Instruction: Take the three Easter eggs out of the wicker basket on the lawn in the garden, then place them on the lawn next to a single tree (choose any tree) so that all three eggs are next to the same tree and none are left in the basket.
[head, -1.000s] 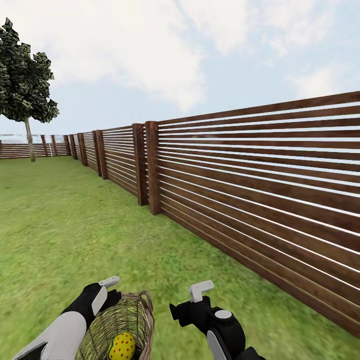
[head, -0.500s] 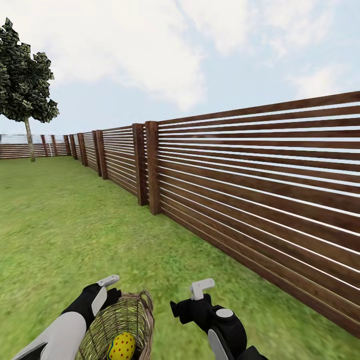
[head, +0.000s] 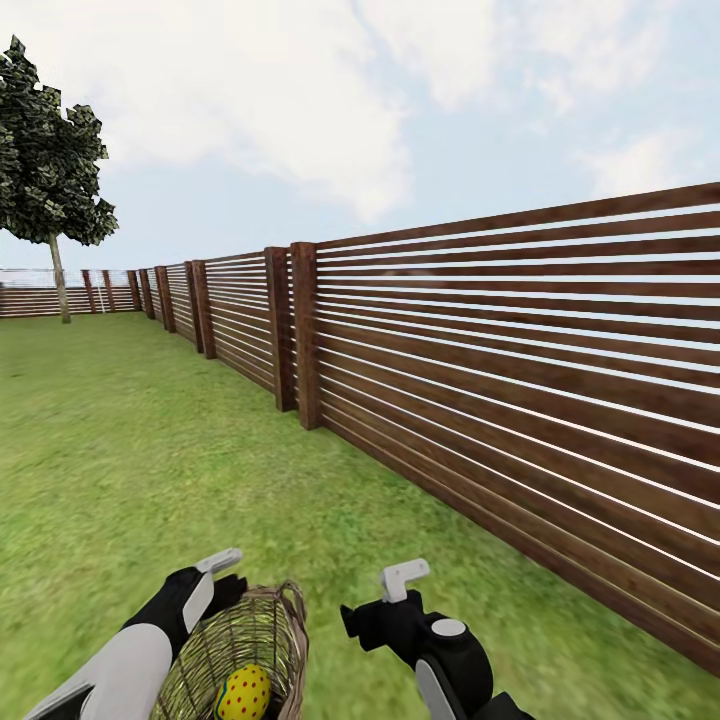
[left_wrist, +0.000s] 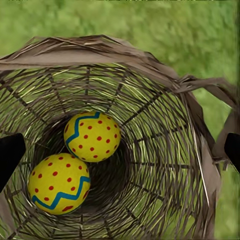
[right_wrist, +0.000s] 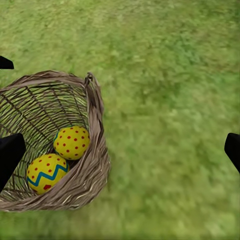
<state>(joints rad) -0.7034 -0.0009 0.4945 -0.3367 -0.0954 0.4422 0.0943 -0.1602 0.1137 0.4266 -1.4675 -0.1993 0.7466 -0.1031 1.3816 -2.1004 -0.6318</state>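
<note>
I am hovering my left gripper (head: 215, 572) right over the wicker basket (left_wrist: 165, 100), fingers spread wide to either side of its mouth. Two Easter eggs (left_wrist: 92, 136) are lying together at its bottom, touching; no lettering is showing anywhere. My right gripper (head: 400, 580) is hanging spread and empty over the lawn (right_wrist: 170, 100) just beside the basket. The tree (head: 50, 170) is standing far off by the fence (head: 500, 380).
</note>
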